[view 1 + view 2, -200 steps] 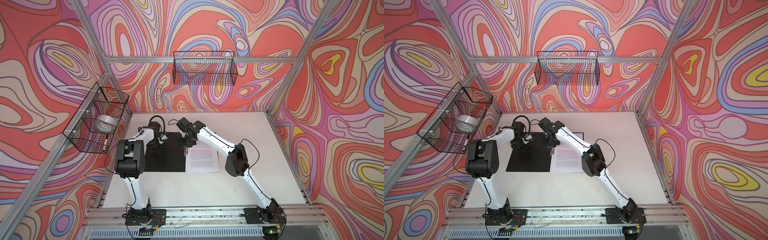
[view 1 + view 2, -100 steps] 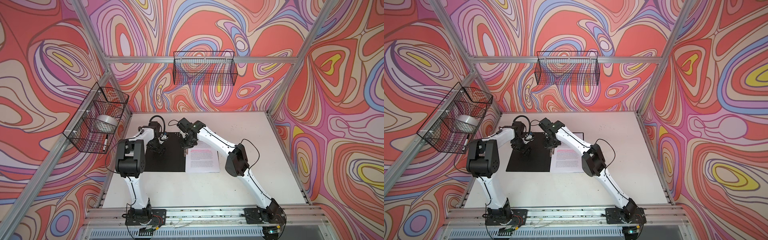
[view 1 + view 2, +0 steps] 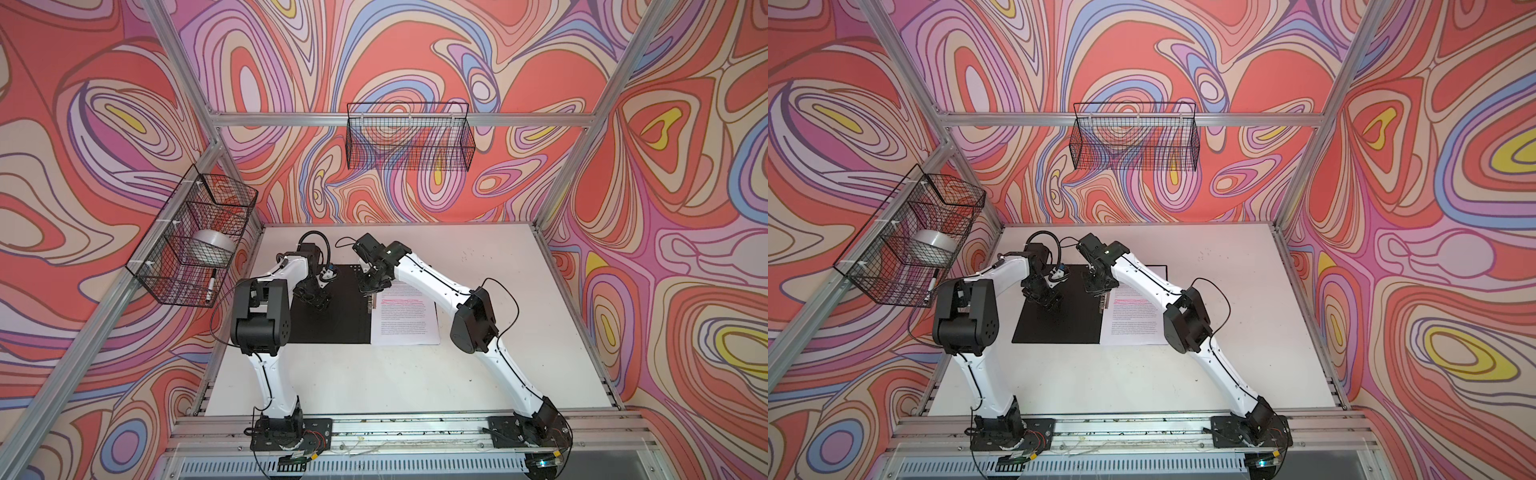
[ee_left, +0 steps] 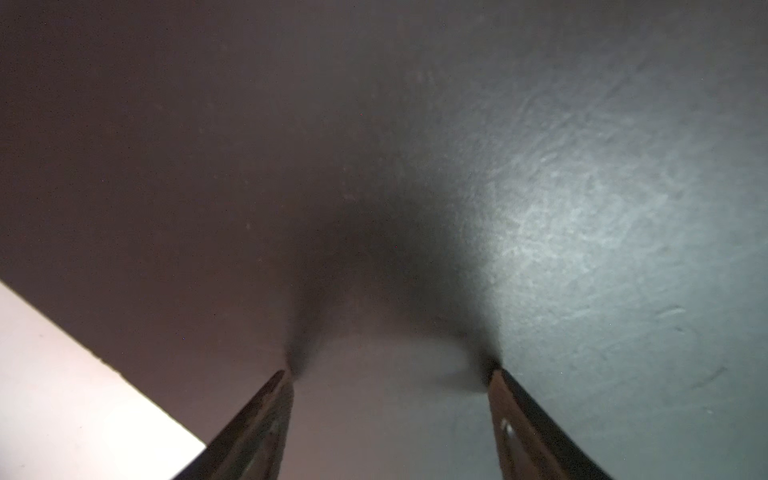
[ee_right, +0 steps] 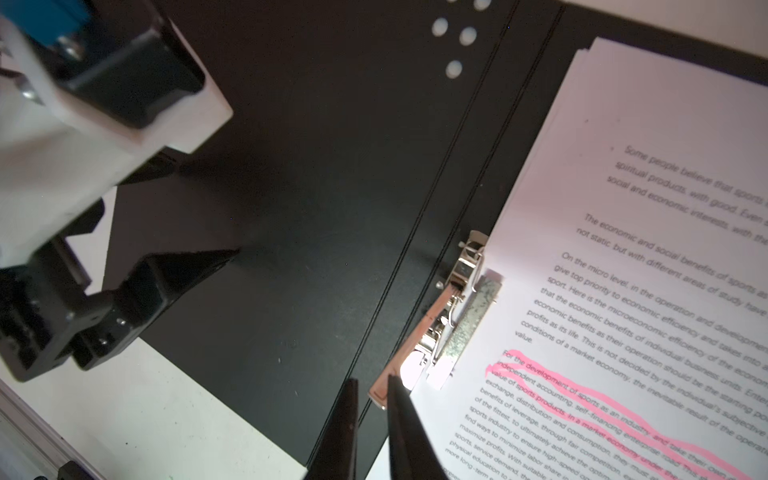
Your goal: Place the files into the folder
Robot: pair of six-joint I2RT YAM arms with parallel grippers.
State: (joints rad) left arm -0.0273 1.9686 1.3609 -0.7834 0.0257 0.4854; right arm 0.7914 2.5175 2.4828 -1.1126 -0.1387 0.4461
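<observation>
Right gripper (image 5: 371,380): jaws drawn nearly together at the free lever end of the spine clip (image 5: 461,299); a grip cannot be confirmed. Left gripper (image 4: 390,371): spread wide, tips on the left leaf of the open folder (image 5: 311,208). Files (image 5: 623,291) lie on the right leaf against the spine, under the clip pad. Step in hand, apparently: clamping. Next: clear the lever, then fold the left leaf over.

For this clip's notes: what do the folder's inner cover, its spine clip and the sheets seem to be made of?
The folder: probably plastic or coated card; matte black, with a faint grain where light catches it.
The spine clip: metal; shiny silver with a coppery lever and bright reflections.
The files: plain white paper; matte, with thin stacked edges, black print and pink highlighter strokes.
</observation>
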